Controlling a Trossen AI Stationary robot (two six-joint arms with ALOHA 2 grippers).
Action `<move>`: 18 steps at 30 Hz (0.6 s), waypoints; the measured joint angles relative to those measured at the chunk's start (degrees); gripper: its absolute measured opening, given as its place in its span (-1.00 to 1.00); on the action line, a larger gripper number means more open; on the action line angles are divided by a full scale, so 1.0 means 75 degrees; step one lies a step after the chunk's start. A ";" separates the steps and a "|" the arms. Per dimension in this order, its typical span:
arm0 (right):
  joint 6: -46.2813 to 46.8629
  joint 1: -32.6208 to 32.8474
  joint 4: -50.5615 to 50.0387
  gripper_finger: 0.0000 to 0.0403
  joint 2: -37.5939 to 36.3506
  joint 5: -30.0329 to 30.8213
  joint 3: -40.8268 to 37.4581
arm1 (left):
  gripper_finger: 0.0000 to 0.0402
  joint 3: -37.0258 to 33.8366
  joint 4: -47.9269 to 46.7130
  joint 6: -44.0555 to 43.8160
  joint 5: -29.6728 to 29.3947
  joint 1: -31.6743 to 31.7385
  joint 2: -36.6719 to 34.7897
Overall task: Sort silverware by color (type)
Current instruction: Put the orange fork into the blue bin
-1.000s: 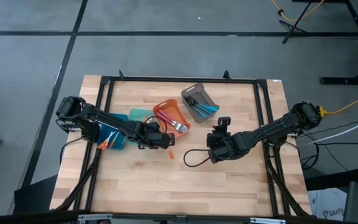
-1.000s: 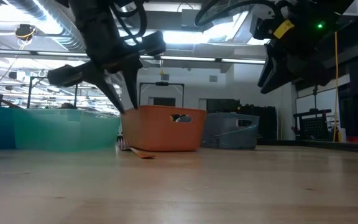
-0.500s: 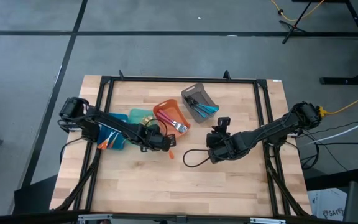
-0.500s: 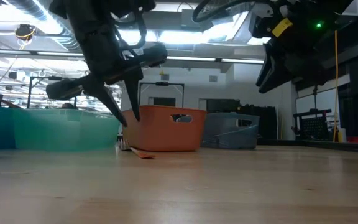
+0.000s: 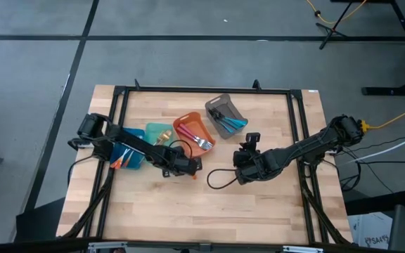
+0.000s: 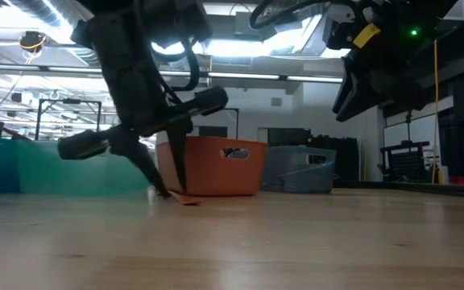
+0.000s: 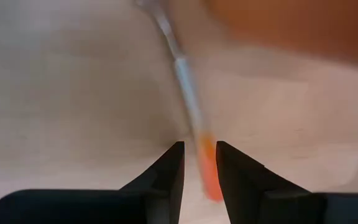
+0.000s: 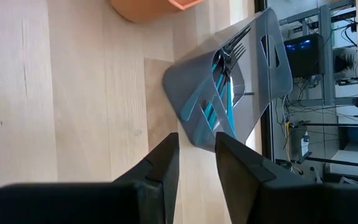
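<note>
An orange-handled utensil (image 7: 207, 168) lies flat on the wooden table, its metal shaft (image 7: 182, 68) running toward the orange bin (image 5: 193, 133). My left gripper (image 7: 199, 155) is open and points steeply down at it. The two fingertips stand low over the table on either side of the handle (image 6: 185, 199); I cannot tell whether they touch it. In the high view the left gripper (image 5: 190, 167) is just near of the orange bin. My right gripper (image 8: 196, 155) hangs open and empty above the table's middle right (image 5: 249, 144), facing the grey bin (image 8: 229, 87).
The orange bin holds forks, and the grey bin (image 5: 225, 114) holds blue-handled utensils. A teal bin (image 5: 159, 131) stands left of the orange one. A blue bin (image 5: 126, 156) under my left arm holds red and orange pieces. A black cable loop (image 5: 219, 179) lies by my right arm.
My left gripper has come down toward the table and a little toward its near and right edges, rolling slightly. Its fingertips now stand low around the orange handle. The utensil has stayed where it was.
</note>
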 joint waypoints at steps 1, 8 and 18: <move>0.0001 0.0001 0.0003 -0.49 0.0000 -0.0001 0.0000 | -0.57 0.0004 0.0026 -0.0002 -0.0101 0.0002 -0.0016; 0.0001 -0.0002 0.0007 -0.49 0.0000 -0.0003 0.0000 | -0.57 0.0004 -0.0007 -0.0027 -0.0344 0.0011 -0.0038; 0.0001 -0.0002 0.0011 -0.49 0.0000 -0.0015 0.0000 | -0.57 0.0013 -0.0664 -0.0403 -0.0437 0.0079 -0.0044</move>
